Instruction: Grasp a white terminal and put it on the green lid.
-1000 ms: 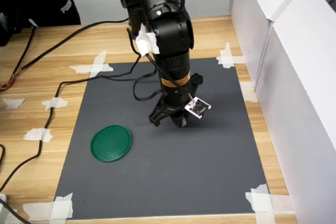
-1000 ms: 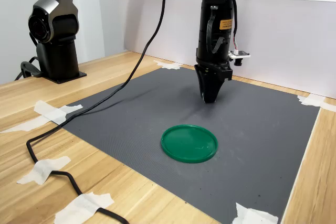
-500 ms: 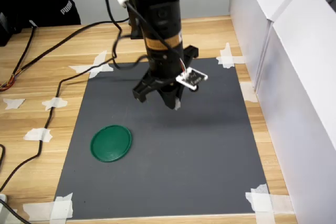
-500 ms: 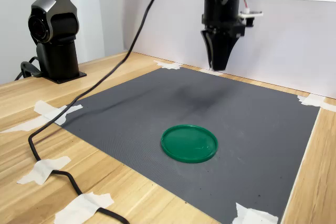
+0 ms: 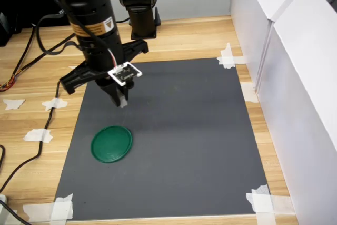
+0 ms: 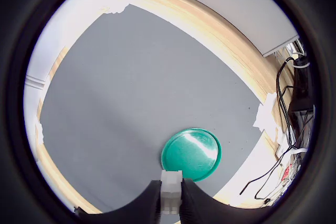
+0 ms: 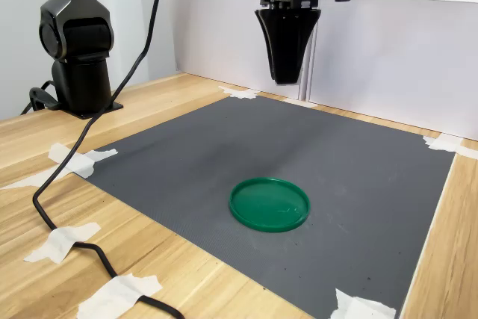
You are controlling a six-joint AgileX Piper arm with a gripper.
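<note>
White terminal task, seen over a dark grey rectangular mat (image 5: 184, 146) taped to a wooden table (image 5: 189, 38). Flat round dark-green plastic lid (image 5: 111, 143) lying bare on mat. Black gripper (image 5: 121, 100) raised well above (nearer the first exterior view's left), fingers (image 6: 189, 205) clamped on tiny white plastic terminal (image 6: 170, 191).

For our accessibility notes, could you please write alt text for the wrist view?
The gripper holds a small white terminal between its fingers, raised above a grey mat. The round green lid lies empty on the mat just beyond the fingertips, with wooden table and tape at the edges.
</note>
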